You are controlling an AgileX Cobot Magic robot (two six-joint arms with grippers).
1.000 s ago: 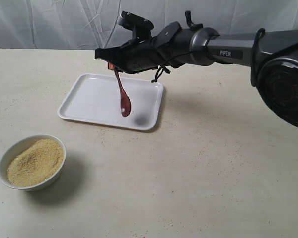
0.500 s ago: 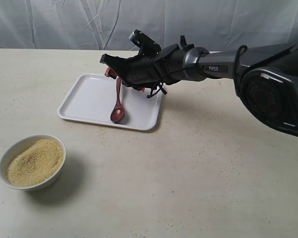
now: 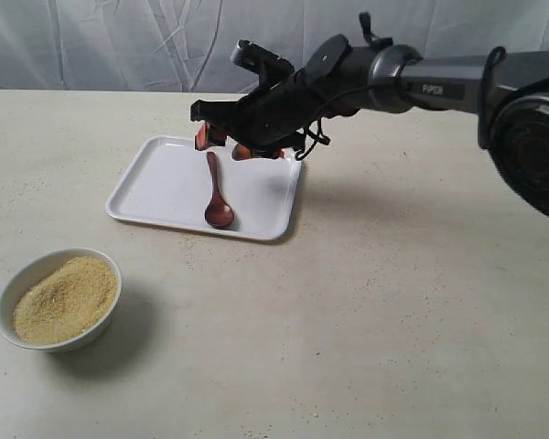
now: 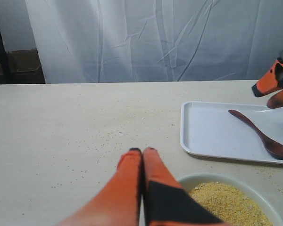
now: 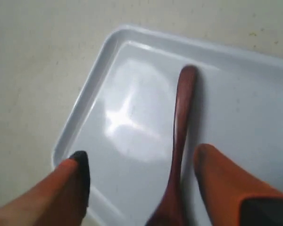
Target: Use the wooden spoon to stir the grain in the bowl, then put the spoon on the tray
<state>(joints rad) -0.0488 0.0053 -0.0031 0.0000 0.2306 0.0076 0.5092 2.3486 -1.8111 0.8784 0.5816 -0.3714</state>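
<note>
Exterior view: spoon down flat on tray.
Showed dark reddish-brown polished wooden spoon (image 3: 215, 187) lying on flat white rectangular tray (image 3: 160, 187), ungripped, under right gripper (image 3: 223, 144) with orange fingers (image 5: 221, 183) spread apart; left gripper (image 4: 142, 151) pressed closed, empty, near small round white bowl (image 3: 69, 346) of fine pale yellow grain (image 3: 64, 299).

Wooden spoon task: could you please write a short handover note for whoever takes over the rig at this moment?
Right gripper: open, over the handle end of the wooden spoon, not gripping it.
Left gripper: shut, empty, near the bowl.
The spoon lies flat on the tray; the grain sits in the bowl.
Done: spoon placed. Whether the grain was stirred cannot be told.
Left: probably just draw the right arm clear.
</note>
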